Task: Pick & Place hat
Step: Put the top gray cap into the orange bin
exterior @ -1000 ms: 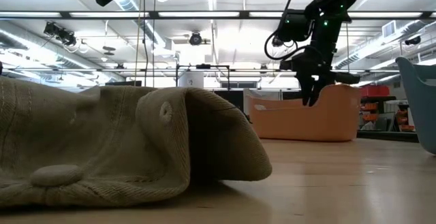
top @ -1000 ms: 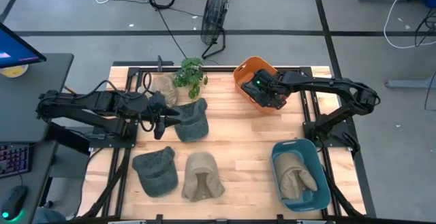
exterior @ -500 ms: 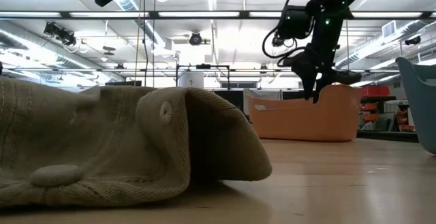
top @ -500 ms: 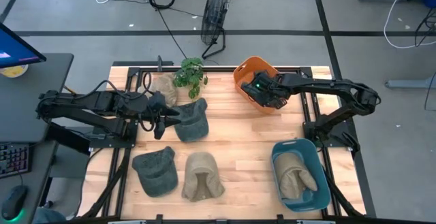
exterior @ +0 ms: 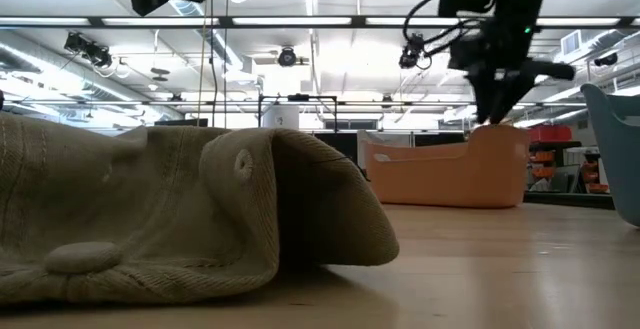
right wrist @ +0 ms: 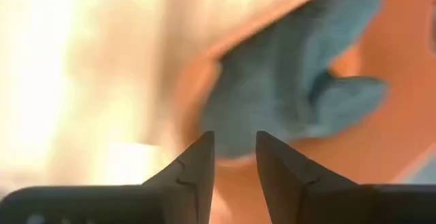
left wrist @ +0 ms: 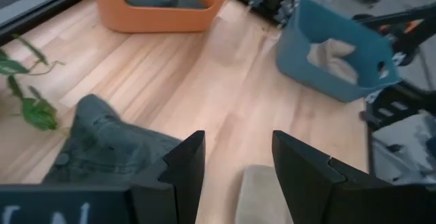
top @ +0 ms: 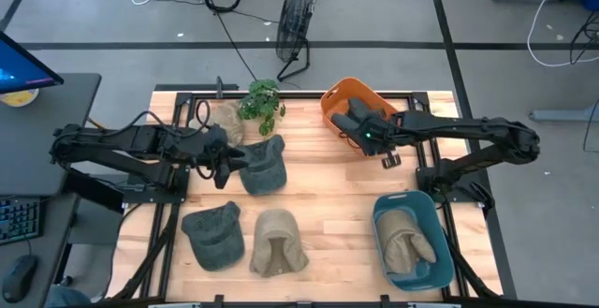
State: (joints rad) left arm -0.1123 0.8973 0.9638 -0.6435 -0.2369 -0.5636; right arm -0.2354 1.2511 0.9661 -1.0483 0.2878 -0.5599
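Observation:
A dark grey-green hat (top: 262, 165) (left wrist: 102, 149) lies crown up on the table. My left gripper (top: 225, 166) (left wrist: 235, 156) hovers open beside its left side. My right gripper (top: 367, 132) (exterior: 493, 109) (right wrist: 231, 156) is open and points down above the orange basket (top: 337, 97) (exterior: 440, 174). It touches nothing. A blue-grey hat (right wrist: 293, 94) lies inside that basket. A second dark hat (top: 213, 236) and a tan hat (top: 278, 242) (exterior: 150, 209) lie near the table's near edge. Another tan hat (top: 412, 247) sits in the blue bin (top: 379, 219).
A potted plant (top: 262, 102) and a further tan hat (top: 223, 116) stand at the far edge, left of the orange basket. Bare wood (top: 328, 186) stretches between the hats and the two containers. The blue bin (left wrist: 300, 54) is at the near right corner.
My right gripper has risen out of the orange basket and shifted toward the table's right, its arm swinging outward. The left arm and all the hats have stayed where they were.

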